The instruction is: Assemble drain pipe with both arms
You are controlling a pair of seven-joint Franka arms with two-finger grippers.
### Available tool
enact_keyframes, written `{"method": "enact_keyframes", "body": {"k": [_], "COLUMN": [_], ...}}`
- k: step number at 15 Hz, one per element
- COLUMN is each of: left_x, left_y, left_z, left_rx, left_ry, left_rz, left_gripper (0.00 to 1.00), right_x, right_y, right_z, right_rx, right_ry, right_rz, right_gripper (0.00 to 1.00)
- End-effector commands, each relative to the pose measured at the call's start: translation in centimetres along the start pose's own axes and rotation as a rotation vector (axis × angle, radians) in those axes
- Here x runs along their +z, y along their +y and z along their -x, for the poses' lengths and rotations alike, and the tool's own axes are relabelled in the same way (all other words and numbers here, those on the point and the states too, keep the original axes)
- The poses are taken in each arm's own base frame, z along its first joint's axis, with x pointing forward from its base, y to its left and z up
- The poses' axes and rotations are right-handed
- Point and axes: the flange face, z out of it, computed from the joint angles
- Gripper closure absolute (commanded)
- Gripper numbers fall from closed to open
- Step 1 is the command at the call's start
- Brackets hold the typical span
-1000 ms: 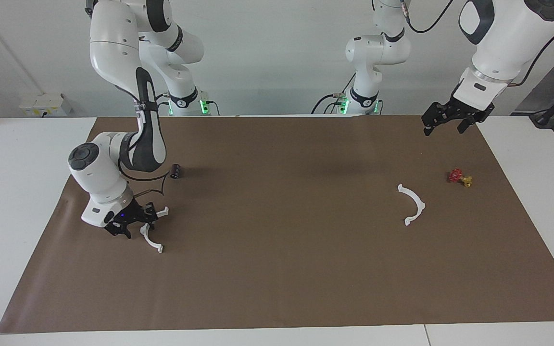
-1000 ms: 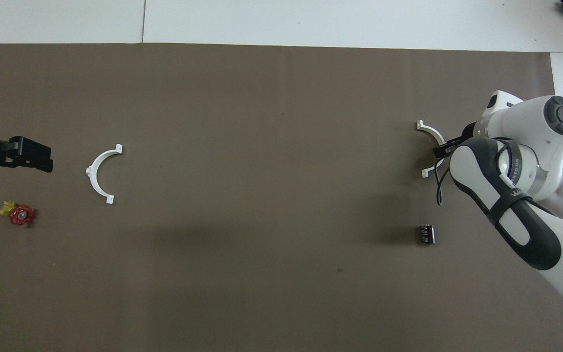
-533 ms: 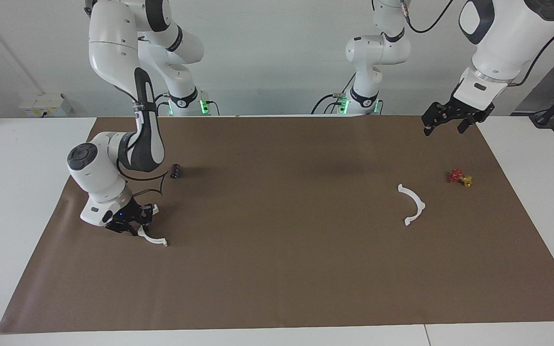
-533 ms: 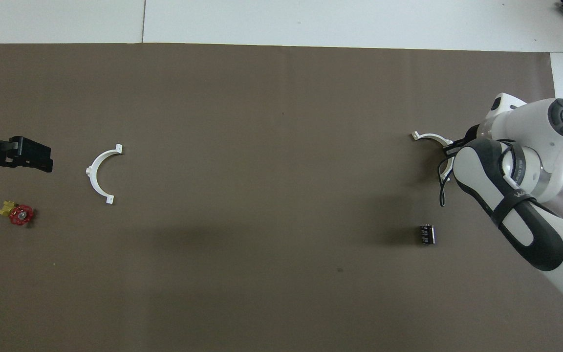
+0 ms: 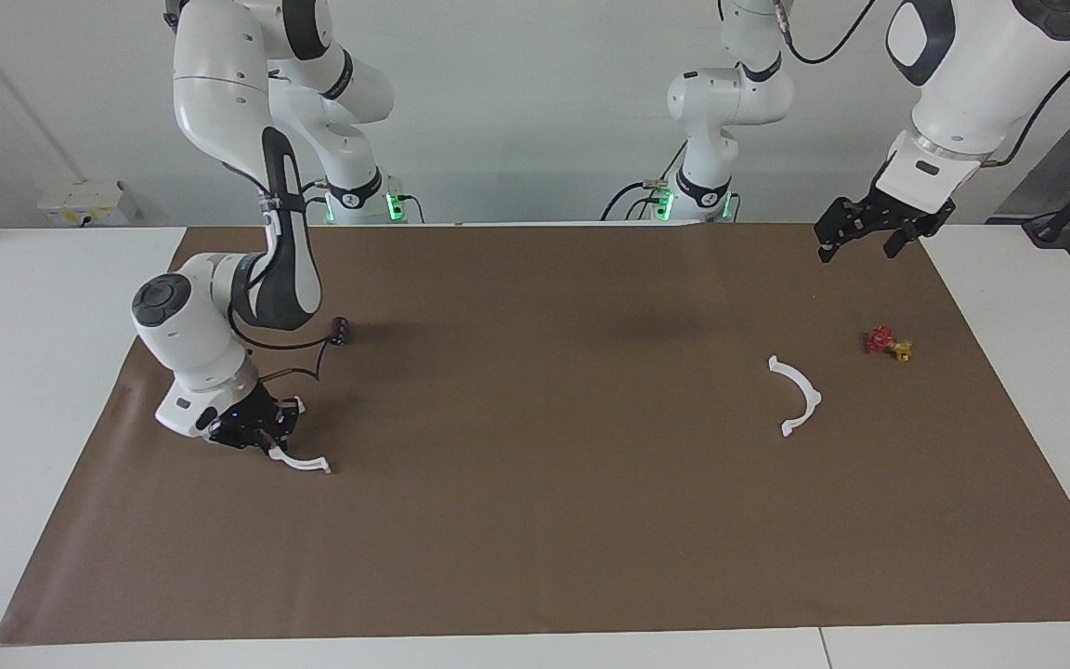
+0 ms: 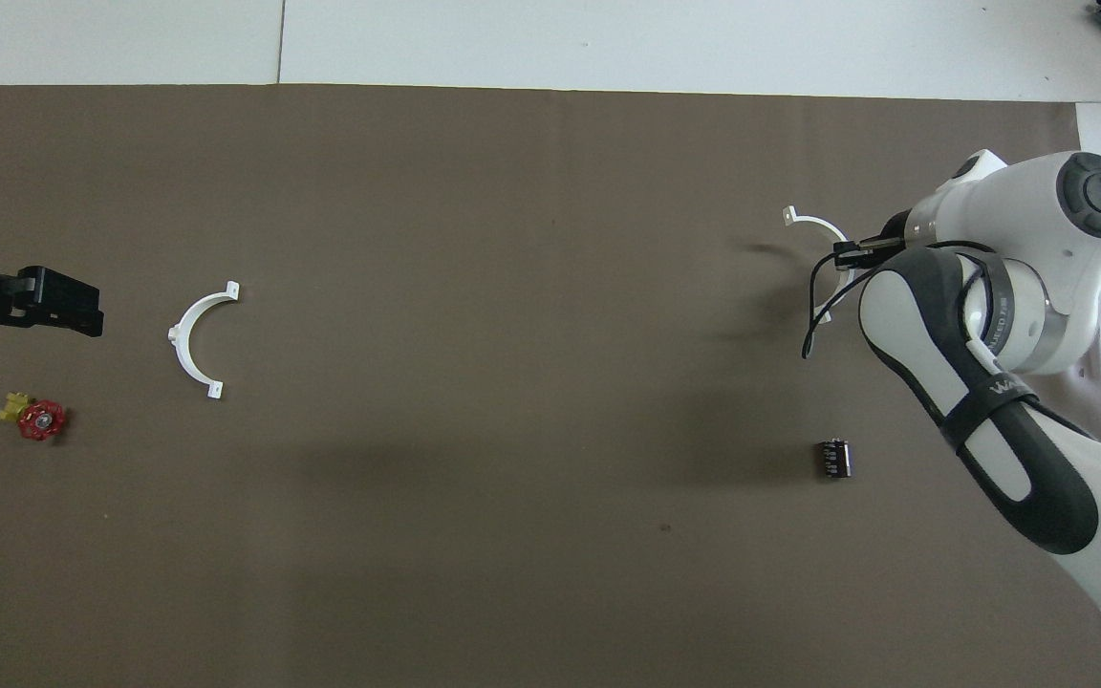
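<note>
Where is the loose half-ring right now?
The loose half-ring lies on the brown mat toward the left arm's end, beside the red-and-yellow valve piece and slightly farther from the robots.

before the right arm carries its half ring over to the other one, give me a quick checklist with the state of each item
1. Right gripper shut on its half ring: ok.
2. Held half ring lifted off the brown mat: cannot tell; one end hangs low by the mat.
3. Second half ring lying free on the mat toward the left arm's end: ok.
4. Left gripper open, up over the mat's edge and holding nothing: ok, waiting.
5. Red-and-yellow valve piece apart from the second half ring: ok.
6. Small dark part off the straight way between the two halves: ok.
</note>
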Motion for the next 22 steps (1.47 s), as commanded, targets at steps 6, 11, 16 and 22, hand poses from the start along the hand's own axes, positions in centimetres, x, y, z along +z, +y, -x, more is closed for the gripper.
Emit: {"method": "enact_keyframes", "body": {"k": [6, 11, 16, 22], "left_x": [-0.6, -0.6, -0.6, -0.6], "left_y": [0.1, 0.1, 0.1, 0.0], "left_z": [0.3, 0.3, 0.3, 0.3], "left_rx": [-0.008, -0.008, -0.005, -0.005], "left_ry": [0.014, 0.014, 0.014, 0.014], "left_rz": [0.010, 0.010, 0.010, 0.010], "left_gripper": [0.00, 0.00, 0.00, 0.00], "right_x": [-0.9, 2.0, 4.1, 6.2], "right_y": [-20.6, -31.8, -35.2, -34.2], "right_z": [3.8, 9.6, 10.9, 12.0], "right_rx": [0.296, 0.237, 0.251, 0.191], "right_ry": [-0.011, -0.058, -0.031, -0.027], "right_rz": [-0.020, -0.013, 0.046, 0.115], "right_gripper": [1.00, 1.00, 1.00, 1.00]}}
